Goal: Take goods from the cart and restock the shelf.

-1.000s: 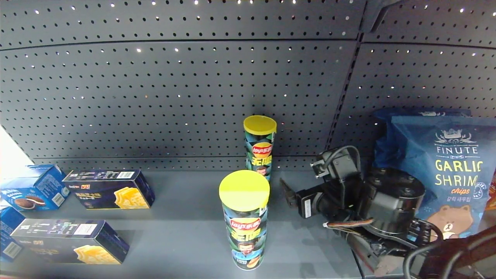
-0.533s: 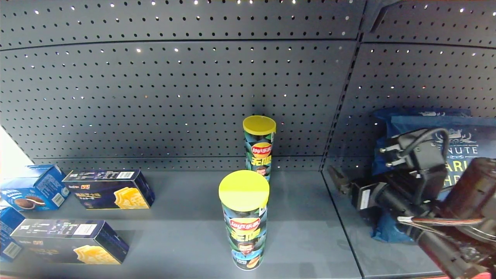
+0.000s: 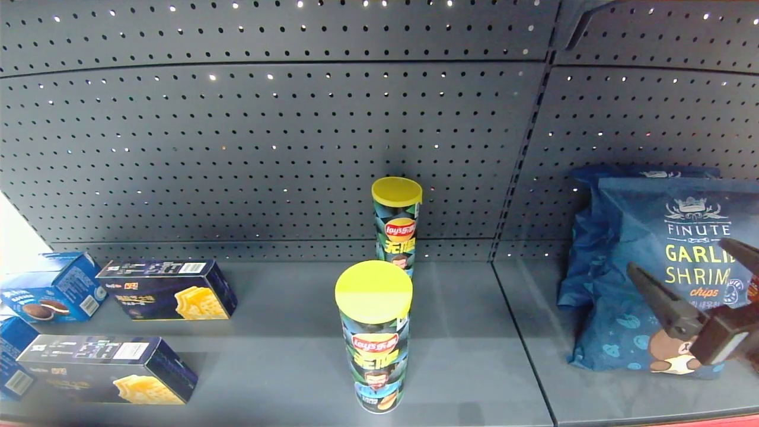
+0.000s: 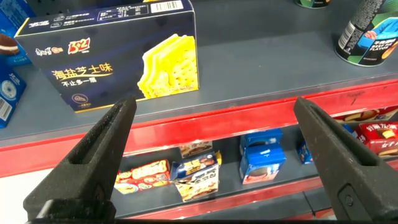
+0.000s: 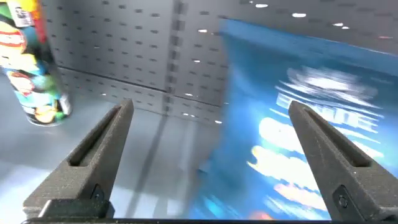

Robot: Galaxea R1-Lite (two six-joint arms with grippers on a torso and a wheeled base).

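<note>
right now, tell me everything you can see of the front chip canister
The front chip canister is a tall round tube, apparently printed cardboard, with dark green, black and yellow graphics and a red-and-yellow logo. A flat, plastic-looking yellow lid closes the top. It stands upright near the front edge of the grey shelf, in line with and apart from a second matching canister by the pegboard back. Only the shelf touches it; the open right gripper hangs well off to its right.
</note>
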